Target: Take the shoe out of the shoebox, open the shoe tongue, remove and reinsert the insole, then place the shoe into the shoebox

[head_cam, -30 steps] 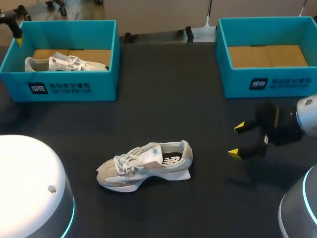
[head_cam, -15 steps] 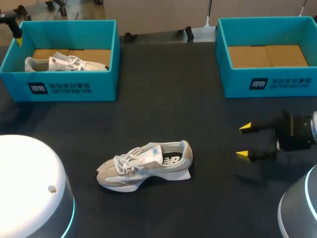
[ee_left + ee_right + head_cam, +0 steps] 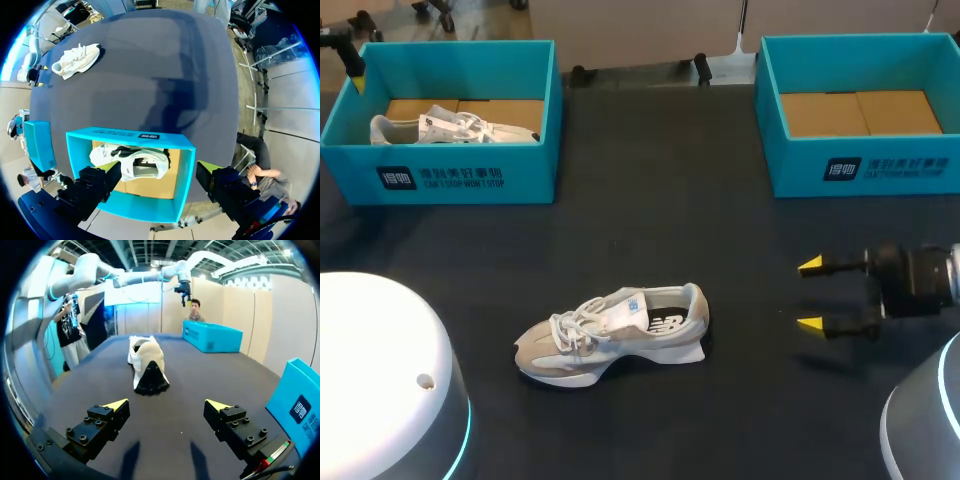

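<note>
A grey and white shoe [image 3: 610,335] lies on its sole in the middle of the black table [image 3: 650,200], toe to the left. To its right, well apart, my right gripper [image 3: 810,295] hovers open and empty. In the right wrist view the shoe [image 3: 146,362] is straight ahead of that gripper [image 3: 166,404], heel toward it. My left gripper [image 3: 154,166] hangs open high above the left teal shoebox [image 3: 180,170], which holds a second white shoe [image 3: 132,162]. In the head view only a part of that gripper [image 3: 355,70] shows at the box's far left corner.
The left shoebox [image 3: 470,175] stands at the back left with the second shoe [image 3: 450,128] inside. An empty teal shoebox [image 3: 860,165] with a cardboard floor stands at the back right. White arm bases fill both near corners.
My right gripper has come down a little, still to the right of the shoe, and its fingers have levelled out. The shoe and the left arm have not moved.
</note>
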You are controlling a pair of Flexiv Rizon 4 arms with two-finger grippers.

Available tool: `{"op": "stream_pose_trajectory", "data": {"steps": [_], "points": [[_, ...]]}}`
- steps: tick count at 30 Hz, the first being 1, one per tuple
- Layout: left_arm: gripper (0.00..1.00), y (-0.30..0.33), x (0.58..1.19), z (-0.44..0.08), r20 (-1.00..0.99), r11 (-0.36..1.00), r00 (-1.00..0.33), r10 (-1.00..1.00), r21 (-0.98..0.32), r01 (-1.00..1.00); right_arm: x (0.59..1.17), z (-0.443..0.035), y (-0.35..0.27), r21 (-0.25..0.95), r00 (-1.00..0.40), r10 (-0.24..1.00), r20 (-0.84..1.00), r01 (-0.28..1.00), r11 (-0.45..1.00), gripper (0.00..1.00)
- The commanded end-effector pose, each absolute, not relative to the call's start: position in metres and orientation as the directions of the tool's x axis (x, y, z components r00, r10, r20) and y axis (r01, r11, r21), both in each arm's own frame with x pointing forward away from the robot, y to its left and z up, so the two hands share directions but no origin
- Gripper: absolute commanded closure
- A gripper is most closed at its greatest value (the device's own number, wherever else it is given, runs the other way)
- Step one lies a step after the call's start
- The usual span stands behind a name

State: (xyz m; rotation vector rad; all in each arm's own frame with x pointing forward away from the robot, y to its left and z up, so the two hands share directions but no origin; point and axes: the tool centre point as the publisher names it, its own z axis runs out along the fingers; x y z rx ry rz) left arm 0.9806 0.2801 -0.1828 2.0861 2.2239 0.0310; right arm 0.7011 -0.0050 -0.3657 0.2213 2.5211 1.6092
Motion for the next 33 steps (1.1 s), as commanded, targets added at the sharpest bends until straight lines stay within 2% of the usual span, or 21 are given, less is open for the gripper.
{"op": "stream_pose_trajectory", "data": {"steps": [1,22,33], "points": [[0.0,0.28,0.98,-0.183,-0.051,0.065,-0.061,0.997,0.08,0.995,0.712,-0.376,-0.003,0.916,-0.984,0.176,-0.04,0.034,0.399,0.0],[0.0,0.28,0.98,-0.183,-0.051,0.065,-0.061,0.997,0.08,0.995,0.709,-0.392,0.047,0.921,-0.996,0.082,0.045,0.073,0.383,0.0],[0.0,0.28,0.98,-0.183,-0.051,0.065,-0.061,0.997,0.08,0.995,0.696,-0.389,0.082,0.924,-0.999,0.023,0.042,0.048,0.38,0.0]]}}
